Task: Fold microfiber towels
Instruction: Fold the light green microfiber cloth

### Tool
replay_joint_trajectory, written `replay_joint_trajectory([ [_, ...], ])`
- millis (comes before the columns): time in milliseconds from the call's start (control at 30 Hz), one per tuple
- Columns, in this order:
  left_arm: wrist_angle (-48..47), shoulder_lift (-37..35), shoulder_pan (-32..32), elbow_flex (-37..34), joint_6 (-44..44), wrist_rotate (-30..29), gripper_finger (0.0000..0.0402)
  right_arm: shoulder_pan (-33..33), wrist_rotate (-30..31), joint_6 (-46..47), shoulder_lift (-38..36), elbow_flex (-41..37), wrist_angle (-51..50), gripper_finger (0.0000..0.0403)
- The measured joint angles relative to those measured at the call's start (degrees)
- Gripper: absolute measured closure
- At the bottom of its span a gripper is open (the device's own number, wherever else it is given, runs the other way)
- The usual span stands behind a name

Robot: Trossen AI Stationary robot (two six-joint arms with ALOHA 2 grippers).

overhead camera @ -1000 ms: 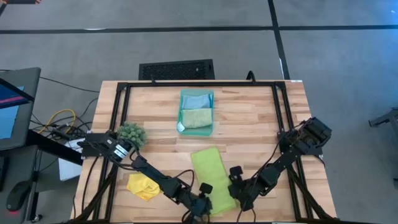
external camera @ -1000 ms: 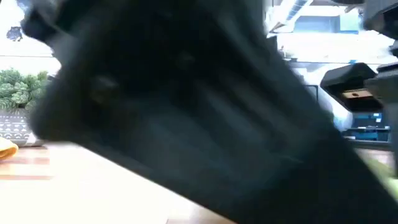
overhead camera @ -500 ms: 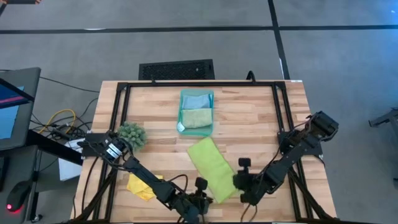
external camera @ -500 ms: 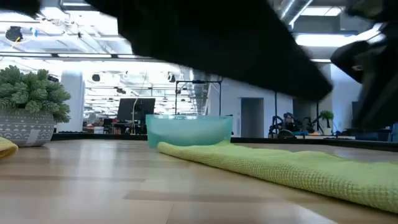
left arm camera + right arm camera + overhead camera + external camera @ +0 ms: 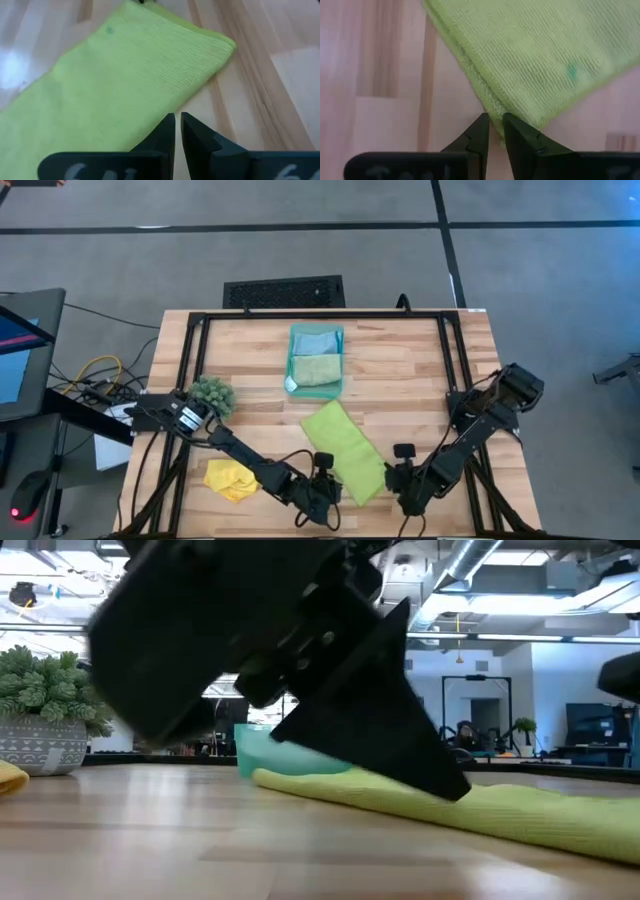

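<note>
Towels counted: four, one of each colour, lime green, yellow, light blue and pale sage green.
Other things counted: one teal tray (image 5: 316,387), one dark-green spiky clump (image 5: 212,393) in a patterned pot, two arms.
Lime green towel (image 5: 345,451): folded into a long double-layered strip, ribbed weave, lying flat on the wooden surface (image 5: 400,370) near its front middle.
Long axis of the lime green towel: slanted in the high view, running from the end nearer the tray down toward the front edge and the right arm's side.
Yellow towel (image 5: 229,479): crumpled in a loose heap at the front left of the surface, well apart from the lime green one.
Light blue towel (image 5: 315,341): folded, in the far half of the tray.
Pale sage green towel (image 5: 316,369): folded, in the near half of the tray, touching the light blue one.
Left hand (image 5: 178,125): fingers together with only a thin slit between them and nothing in it, at the long edge of the lime green towel, low by the surface's front.
Right hand (image 5: 495,126): fingers partly open, at the layered edge of the lime green towel at its front corner.
Low view: the lime green towel lies flat across the surface, the tray behind it, the left arm dark in front.
</note>
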Motion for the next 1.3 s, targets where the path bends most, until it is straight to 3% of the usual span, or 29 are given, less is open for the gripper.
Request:
replay_joint_trajectory([
  [167,-0.34,0.00,-0.03,0.00,-0.07,-0.25,0.0379,1.34,-0.84,7.96,-1.12,0.02,-7.50,0.0321],
  [267,-0.17,0.00,-0.07,0.00,-0.17,-0.25,0.0379,2.78,1.69,10.88,-1.14,0.00,-10.76,0.0321],
  [400,-0.27,0.00,-0.07,0.00,-0.33,-0.25,0.0379,3.35,7.29,10.60,-1.14,-0.20,-8.28,0.0321],
  [600,-0.30,-0.02,-0.07,0.00,-0.42,-0.25,0.0379,1.54,9.05,7.65,-1.14,-0.20,-2.83,0.0321],
  [867,-0.30,-0.02,-0.07,0.00,-0.42,0.00,0.0379,-0.54,2.96,9.45,-1.15,-0.20,-2.81,0.0321],
  [1067,-0.32,-0.02,-0.07,0.00,-0.42,0.14,0.0379,1.00,2.54,12.28,-1.14,-0.24,-3.04,0.0317],
  [1300,-0.35,-0.04,-0.07,0.00,-0.77,0.14,0.0379,1.09,2.58,15.31,-1.14,-0.24,-5.79,0.0268],
])
